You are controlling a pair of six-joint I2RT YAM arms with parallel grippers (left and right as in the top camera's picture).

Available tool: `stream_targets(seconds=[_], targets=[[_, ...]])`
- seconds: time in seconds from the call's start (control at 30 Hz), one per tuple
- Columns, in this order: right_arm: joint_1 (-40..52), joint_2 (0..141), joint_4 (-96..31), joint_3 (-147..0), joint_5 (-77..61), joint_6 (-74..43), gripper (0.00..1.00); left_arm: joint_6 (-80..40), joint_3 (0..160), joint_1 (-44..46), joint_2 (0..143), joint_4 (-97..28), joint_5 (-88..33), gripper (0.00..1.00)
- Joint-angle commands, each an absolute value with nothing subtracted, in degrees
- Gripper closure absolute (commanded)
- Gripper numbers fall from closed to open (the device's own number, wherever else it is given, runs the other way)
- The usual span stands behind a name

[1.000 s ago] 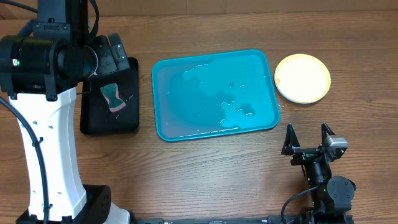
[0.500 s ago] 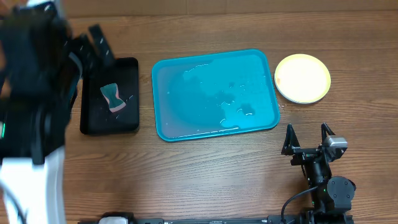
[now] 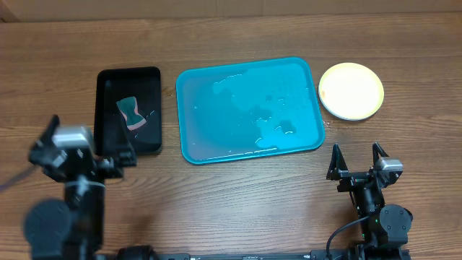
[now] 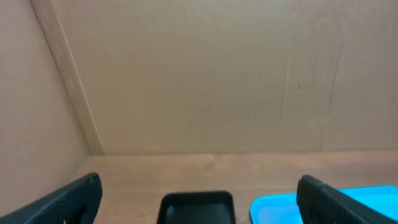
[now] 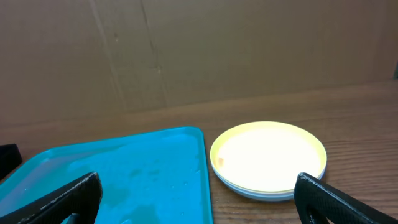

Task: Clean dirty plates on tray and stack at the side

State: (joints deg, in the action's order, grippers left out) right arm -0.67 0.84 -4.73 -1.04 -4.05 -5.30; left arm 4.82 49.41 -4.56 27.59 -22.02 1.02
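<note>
Off the short right rim of the turquoise tray (image 3: 189,123), toward the far right of the wooden table (image 3: 238,217): the plates (image 3: 351,90), stacked, a yellow-green one on top with a pale, bright centre. Just beside the rim; touching or not, cannot tell. From the right wrist view, a paler edge showing beneath the top plate, the number in the stack not to be made out. Tray floor wet, with shallow puddles (image 3: 278,130) and droplets toward the middle and right end. Low at the near right of the table, the right gripper (image 3: 356,152): fingers (image 5: 62,202) spread wide, nothing between them, aimed at the far side. Plates straight ahead of it and well apart, bare wood between; tray's near right corner ahead and to its left. At the near left, blurred from overhead, the left gripper (image 3: 90,141): likewise spread wide and empty, one finger over the near edge of a black tray (image 3: 108,83) with a green and pink sponge (image 3: 131,112) lying in it. Plates well apart from this gripper, the whole turquoise tray between them.
</note>
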Motion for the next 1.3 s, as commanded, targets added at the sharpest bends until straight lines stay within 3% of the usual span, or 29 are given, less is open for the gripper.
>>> stream_targets(seconds=[0.0, 0.27, 0.5, 1.27], targets=[[-0.38, 0.16, -4.43, -0.45, -3.68, -4.64, 0.00, 7.75, 36.93, -4.97, 20.34, -16.67, 0.38, 0.00], [-0.38, 0.16, -4.43, -0.45, -3.68, -4.64, 0.00, 8.05, 12.95, -4.45, 6.79, -3.57, 0.56, 0.00], [-0.38, 0.16, -4.45, -0.45, -3.68, -4.67, 0.00, 14.66, 2.68, -2.55, 0.30, -1.19, 0.40, 0.00], [-0.38, 0.16, -4.45, -0.45, -3.68, -4.64, 0.00, 15.42, 0.27, -2.59, 0.25, -4.45, 0.38, 0.00]])
